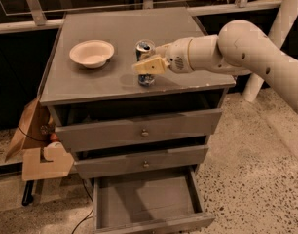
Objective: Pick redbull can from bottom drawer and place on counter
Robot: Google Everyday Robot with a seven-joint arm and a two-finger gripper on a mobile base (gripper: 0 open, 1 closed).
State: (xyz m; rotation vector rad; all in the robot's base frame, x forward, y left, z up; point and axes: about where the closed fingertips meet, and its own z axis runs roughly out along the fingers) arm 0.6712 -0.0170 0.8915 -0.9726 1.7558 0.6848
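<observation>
The redbull can (144, 48) stands upright on the counter (120, 28), near its front edge and right of the middle. My gripper (146, 65) reaches in from the right and is open around the can at mid height; one cream finger (150, 66) crosses the can's front, and the other is hidden behind it. The bottom drawer (154, 224) is pulled out below, and its flat grey floor is bare.
A cream bowl (92, 53) sits on the counter left of the can. The two knobbed drawers (144, 132) above the bottom one are slightly ajar. Cardboard pieces (37, 150) lean against the cabinet's left side. A white post (275, 43) stands at the right.
</observation>
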